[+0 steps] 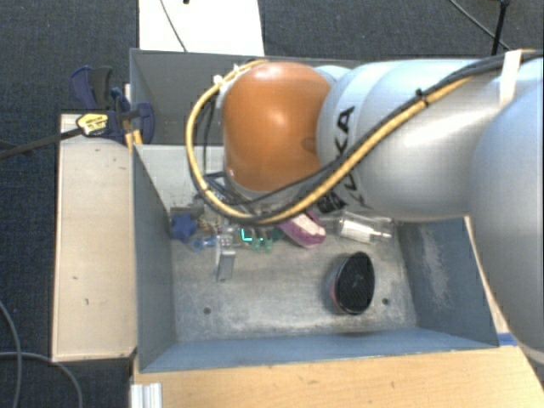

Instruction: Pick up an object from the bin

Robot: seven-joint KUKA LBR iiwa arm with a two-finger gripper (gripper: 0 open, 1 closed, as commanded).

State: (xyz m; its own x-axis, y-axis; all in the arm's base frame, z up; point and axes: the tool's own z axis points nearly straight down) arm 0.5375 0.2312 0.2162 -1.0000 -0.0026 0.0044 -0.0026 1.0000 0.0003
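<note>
The silver arm reaches in from the right, its orange-covered wrist turned down. A cable loops round the cover. The gripper hangs low beneath.

A black oval object lies flat toward the near right of the grey metal bin; a purple-and-pink plastic piece, small green thing and blue lump sit farther back.

Black oval object lying apart; purple piece beside clear tube.
</note>
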